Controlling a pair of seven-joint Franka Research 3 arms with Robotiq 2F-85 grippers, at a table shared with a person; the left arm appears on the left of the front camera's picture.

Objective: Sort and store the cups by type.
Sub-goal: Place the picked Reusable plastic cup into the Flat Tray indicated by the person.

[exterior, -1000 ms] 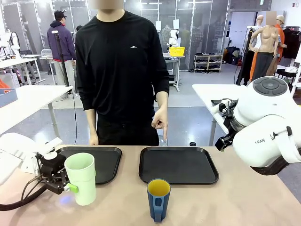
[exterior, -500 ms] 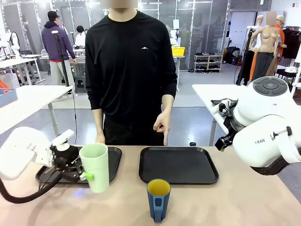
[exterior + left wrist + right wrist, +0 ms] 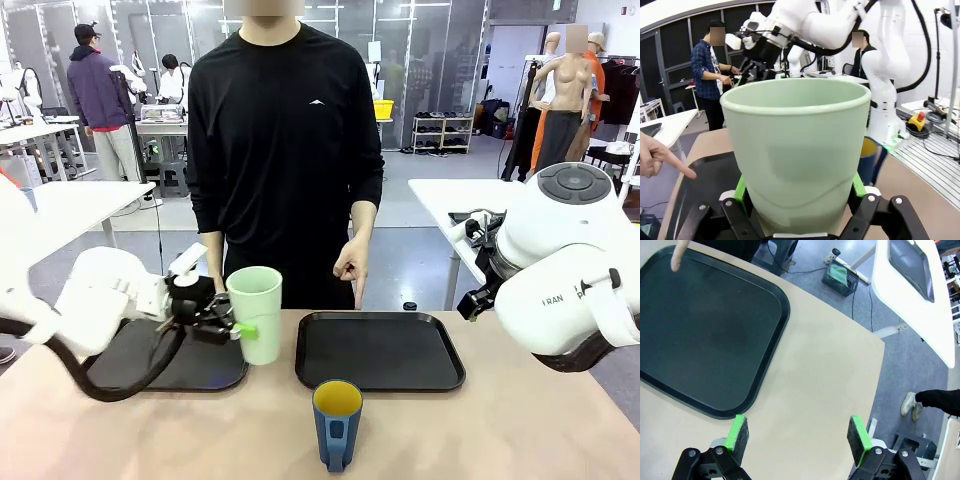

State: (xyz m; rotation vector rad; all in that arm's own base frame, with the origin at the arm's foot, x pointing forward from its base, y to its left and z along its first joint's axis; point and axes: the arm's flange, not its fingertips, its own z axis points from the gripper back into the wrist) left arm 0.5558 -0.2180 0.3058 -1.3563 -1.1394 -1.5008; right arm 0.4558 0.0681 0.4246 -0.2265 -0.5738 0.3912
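Tumbler [image 3: 254,315], pale mint green, no handle: upright, clamped on its sides between the green pads of the left gripper [image 3: 240,328], at the right edge of the left black tray [image 3: 190,368]. Mug [image 3: 337,424], dark blue, yellow inside: standing on the table [image 3: 500,430], near the right tray [image 3: 380,352]. Right gripper [image 3: 797,432]: jaws wide apart, empty, above bare table beside that tray's corner.

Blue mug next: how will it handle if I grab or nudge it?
The blue mug stands upright and is taller than wide, so a push near the rim would probably tip it rather than slide it. Its handle faces the robot, so a grasp across the body's sides seems clear. It looks rigid and empty, so it is likely light.
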